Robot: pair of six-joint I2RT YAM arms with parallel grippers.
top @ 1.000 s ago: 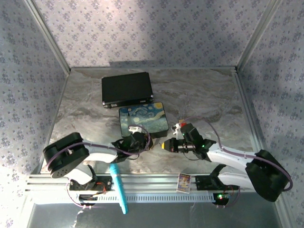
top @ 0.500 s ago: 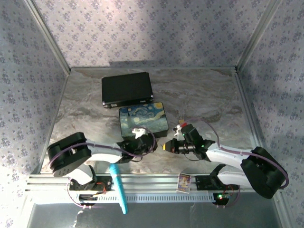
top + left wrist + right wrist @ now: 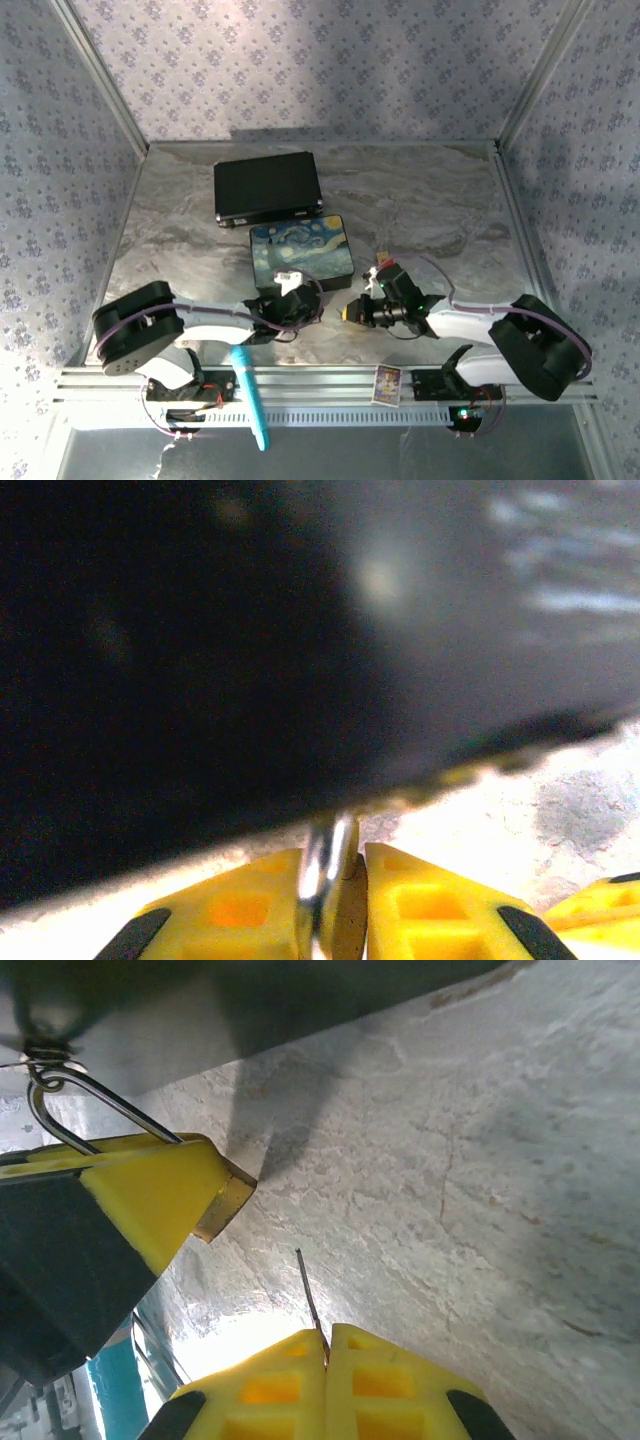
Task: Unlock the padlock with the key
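The left jaws are closed on the padlock [image 3: 347, 912], its brass body pinched between the yellow fingers [image 3: 230, 910]. The right jaws are closed on the key [image 3: 311, 1295], pressed flat together around its thin metal shaft. Both items sit just off the near side of the painted box [image 3: 300, 248]: the padlock is close against it and the key is nearer the box's near right corner.

Limits of observation. In the left wrist view the box wall is a dark, blurred mass above the padlock, and the lower frame edge cuts the padlock off. We see one edge of the brass body and a short run of the silver shackle [image 3: 322, 860]. We cannot tell whether the shackle is latched. In the right wrist view a brass corner pokes out past the left finger. From there the shackle runs as a thin wire loop up to a small metal fitting [image 3: 45, 1055] at the box's lower edge, too blurred for us to say whether it passes through. The key's head is buried between the right fingers [image 3: 390, 1380]. The shaft tip stands apart from the padlock, with bare table [image 3: 450, 1160] between them. From the top camera both items are too small to make out.

Pose. The left arm [image 3: 215, 322] lies low, reaching from its base to the box's near side. The right arm [image 3: 465, 322] is folded low, its forearm running along the table toward the box's near right corner. Its jaws point at the left jaws, near them but apart.
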